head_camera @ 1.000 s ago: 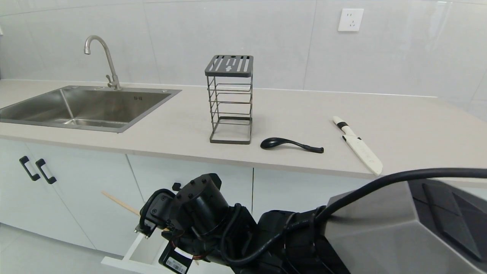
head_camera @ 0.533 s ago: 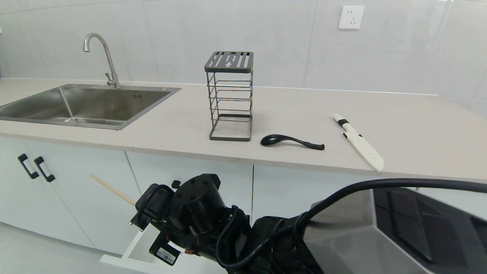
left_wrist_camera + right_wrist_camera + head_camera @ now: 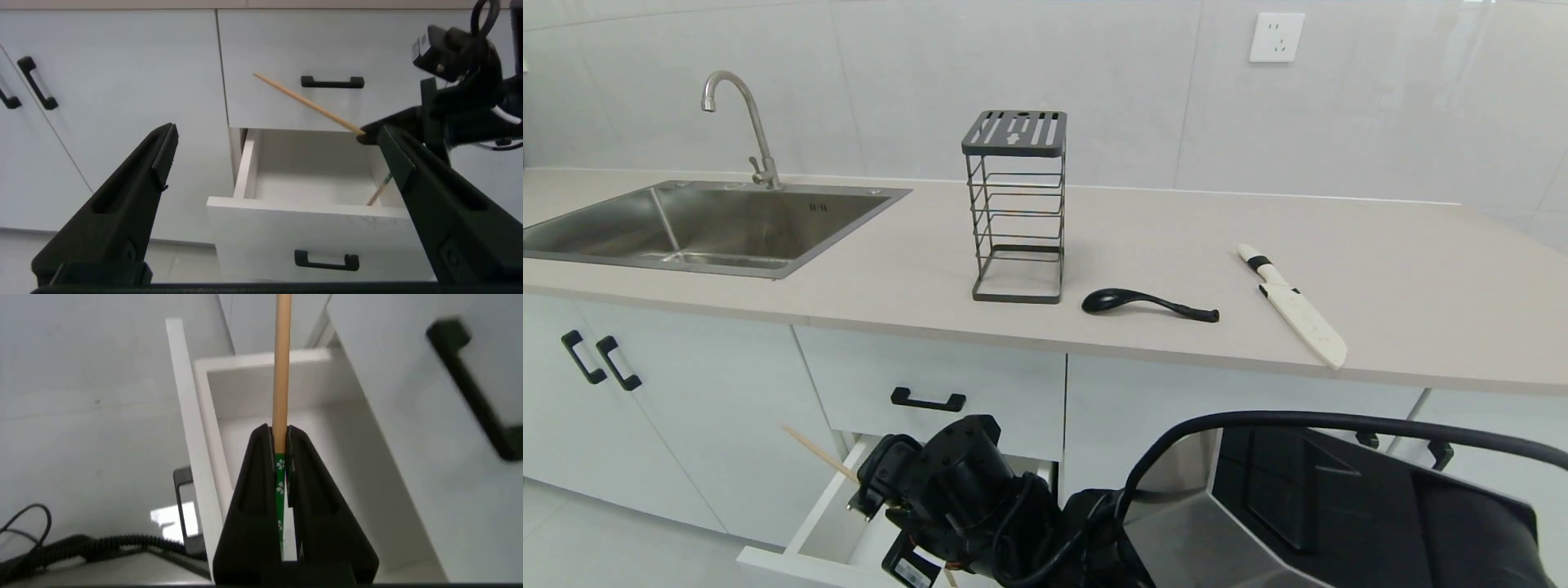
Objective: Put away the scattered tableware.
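My right gripper is shut on a wooden chopstick just above the open white drawer under the counter. In the right wrist view the chopstick runs out from between the shut fingertips, green-patterned where it is held, over the drawer. The left wrist view shows my left gripper open and holding nothing, facing the drawer, with the right gripper and chopstick beyond it. A black spoon and a white knife lie on the countertop.
A dark wire rack stands on the counter left of the spoon. A steel sink with a faucet is at the far left. A shut drawer with a black handle sits above the open one. Cabinet doors flank it.
The right gripper has dropped lower and slightly right with the chopstick, closer to the open drawer. The head camera shifted a little early on; spoon, knife and rack have stayed put.
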Robot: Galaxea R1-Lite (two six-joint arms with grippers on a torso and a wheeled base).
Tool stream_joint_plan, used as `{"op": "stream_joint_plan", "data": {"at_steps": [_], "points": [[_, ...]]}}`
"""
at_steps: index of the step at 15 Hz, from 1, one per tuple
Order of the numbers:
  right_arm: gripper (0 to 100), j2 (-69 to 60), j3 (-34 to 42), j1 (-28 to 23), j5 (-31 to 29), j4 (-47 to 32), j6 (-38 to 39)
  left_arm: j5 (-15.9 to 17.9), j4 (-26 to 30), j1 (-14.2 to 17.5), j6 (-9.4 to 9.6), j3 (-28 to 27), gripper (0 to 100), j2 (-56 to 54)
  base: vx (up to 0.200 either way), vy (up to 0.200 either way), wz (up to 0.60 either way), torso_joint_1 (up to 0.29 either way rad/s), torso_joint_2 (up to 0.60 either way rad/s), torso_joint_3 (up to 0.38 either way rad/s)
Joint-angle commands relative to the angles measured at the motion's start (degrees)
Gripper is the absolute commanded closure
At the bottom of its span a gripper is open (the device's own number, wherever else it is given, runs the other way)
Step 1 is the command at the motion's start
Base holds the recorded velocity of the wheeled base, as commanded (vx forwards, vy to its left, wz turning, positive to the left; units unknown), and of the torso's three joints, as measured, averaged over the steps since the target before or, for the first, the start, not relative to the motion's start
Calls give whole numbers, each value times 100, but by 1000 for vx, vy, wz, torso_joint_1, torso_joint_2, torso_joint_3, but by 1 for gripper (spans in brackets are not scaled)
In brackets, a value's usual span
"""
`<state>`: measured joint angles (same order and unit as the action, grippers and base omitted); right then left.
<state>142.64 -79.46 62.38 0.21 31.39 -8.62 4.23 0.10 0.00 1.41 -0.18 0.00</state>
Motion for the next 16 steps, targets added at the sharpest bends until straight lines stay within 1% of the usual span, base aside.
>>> {"op": "stream_joint_plan", "data": {"at_steps": [1,6,9,13,14,16], "points": [[100,36,53,-33,6,-133,-8,-1,-1,0,-1,1,0,0,0,0,0,0,0,0],[100,36,97,-50,6,-195,-8,8,-1,0,-1,1,0,0,0,0,0,0,0,0],[100,-114,115,-42,-21,-1065,1,-1,-1,0,-1,1,0,0,0,0,0,0,0,0],[100,-219,115,-42,-21,-1504,1,-1,-1,0,-1,1,0,0,0,0,0,0,0,0],[100,-281,106,-50,-21,-1750,1,-1,-1,0,-1,1,0,0,0,0,0,0,0,0],[100,-246,27,-77,-47,-1759,-8,-1,-1,0,-1,1,0,0,0,0,0,0,0,0]]}}
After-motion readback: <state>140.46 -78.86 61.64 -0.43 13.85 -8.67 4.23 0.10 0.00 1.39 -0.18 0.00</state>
